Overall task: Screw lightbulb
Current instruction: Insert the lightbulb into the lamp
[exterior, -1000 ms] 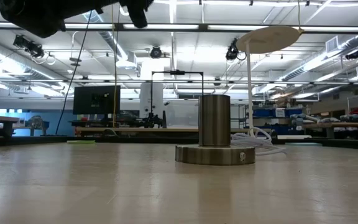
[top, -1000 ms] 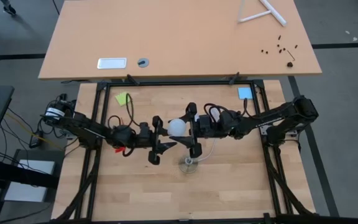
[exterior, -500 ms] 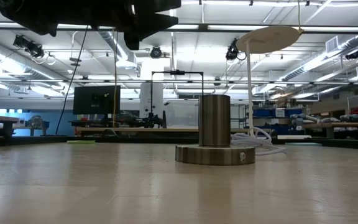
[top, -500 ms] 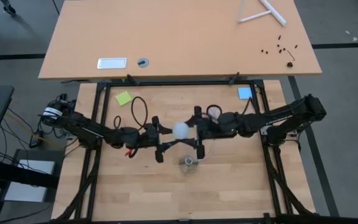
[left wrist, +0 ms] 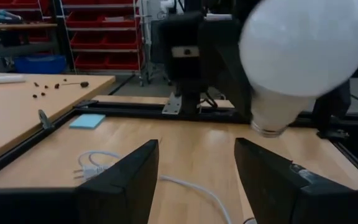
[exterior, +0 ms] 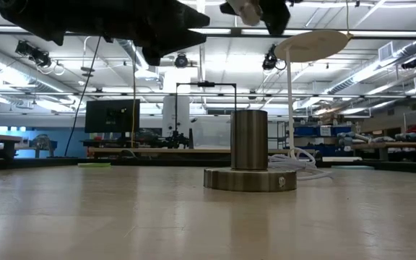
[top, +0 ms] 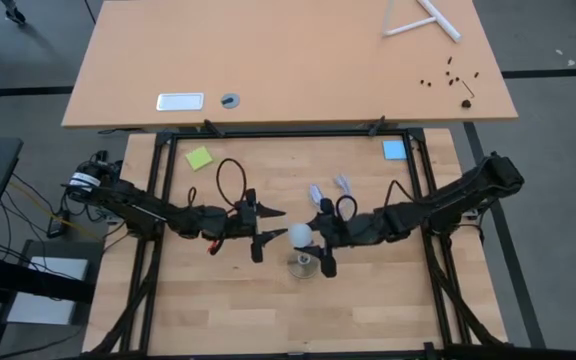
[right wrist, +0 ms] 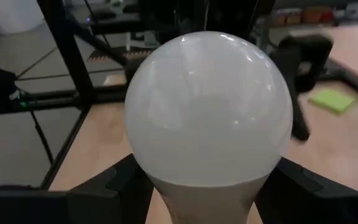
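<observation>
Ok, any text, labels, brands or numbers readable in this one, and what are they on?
None can be read.
The socket base has a small pale mark on its front, too small to read.
The lightbulb shows no print on its visible surface.
The sticky notes look blank.
The silvery plate on the far table: too small to tell.

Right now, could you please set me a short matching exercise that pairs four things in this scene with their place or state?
Things:
1. lightbulb
2. left end effector
3. socket
4. blue sticky note

Places or states:
A. open and empty, just left of the bulb
B. lies by the table's far right corner
C. held by the right end effector above the table
D. stands on the wooden table, nothing screwed in

Pairs: 1-C, 2-A, 3-D, 4-B
</observation>
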Controlling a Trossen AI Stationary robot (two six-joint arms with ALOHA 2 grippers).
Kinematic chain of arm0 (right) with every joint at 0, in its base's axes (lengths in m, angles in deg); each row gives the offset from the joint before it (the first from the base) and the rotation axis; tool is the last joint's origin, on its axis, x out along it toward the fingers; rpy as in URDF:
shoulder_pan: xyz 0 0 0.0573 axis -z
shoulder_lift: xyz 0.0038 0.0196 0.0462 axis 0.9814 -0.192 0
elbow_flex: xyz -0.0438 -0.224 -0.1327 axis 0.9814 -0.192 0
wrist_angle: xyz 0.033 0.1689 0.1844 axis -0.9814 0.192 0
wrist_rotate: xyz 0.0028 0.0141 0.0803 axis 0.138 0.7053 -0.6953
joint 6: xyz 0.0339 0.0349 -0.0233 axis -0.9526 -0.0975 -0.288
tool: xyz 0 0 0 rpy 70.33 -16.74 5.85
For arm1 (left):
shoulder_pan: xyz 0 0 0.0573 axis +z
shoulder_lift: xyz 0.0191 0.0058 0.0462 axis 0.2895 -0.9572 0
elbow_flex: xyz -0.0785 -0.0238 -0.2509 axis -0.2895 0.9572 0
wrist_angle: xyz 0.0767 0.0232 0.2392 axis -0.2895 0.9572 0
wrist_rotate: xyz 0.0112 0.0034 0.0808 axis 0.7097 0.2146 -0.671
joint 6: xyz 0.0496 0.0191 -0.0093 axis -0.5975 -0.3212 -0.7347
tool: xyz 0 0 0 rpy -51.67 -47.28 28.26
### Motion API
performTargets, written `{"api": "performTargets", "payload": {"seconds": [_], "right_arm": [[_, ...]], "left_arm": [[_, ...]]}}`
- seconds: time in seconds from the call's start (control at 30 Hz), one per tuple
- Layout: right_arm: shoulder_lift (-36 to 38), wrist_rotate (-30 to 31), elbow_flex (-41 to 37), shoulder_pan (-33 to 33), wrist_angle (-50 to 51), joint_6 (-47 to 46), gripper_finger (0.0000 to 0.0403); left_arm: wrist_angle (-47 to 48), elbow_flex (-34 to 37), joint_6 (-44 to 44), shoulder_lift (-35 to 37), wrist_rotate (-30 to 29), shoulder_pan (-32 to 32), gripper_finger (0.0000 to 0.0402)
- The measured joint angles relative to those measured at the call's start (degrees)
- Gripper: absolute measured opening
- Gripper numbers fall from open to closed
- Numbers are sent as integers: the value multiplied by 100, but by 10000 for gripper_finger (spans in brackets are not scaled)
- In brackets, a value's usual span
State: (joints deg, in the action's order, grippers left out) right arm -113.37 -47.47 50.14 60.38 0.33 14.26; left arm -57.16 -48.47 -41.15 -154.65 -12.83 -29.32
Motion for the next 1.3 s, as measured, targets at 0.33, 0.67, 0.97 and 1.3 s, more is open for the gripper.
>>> {"api": "performTargets", "payload": {"seconds": [0.33,0.67,0.97,1.3], "right_arm": [[-2,720,-671,-382,-852,-467,235],[-617,1020,-1596,-477,-3255,-570,229],[-2105,1022,-1676,-506,-5076,-162,228],[-2806,1170,-1681,-456,-5758,-414,225]], "left_arm": [[109,0,8,-2,0,0,219],[385,0,13,-4,0,0,219],[416,0,14,-7,-14,0,219],[449,0,15,-7,-35,0,219]]}}
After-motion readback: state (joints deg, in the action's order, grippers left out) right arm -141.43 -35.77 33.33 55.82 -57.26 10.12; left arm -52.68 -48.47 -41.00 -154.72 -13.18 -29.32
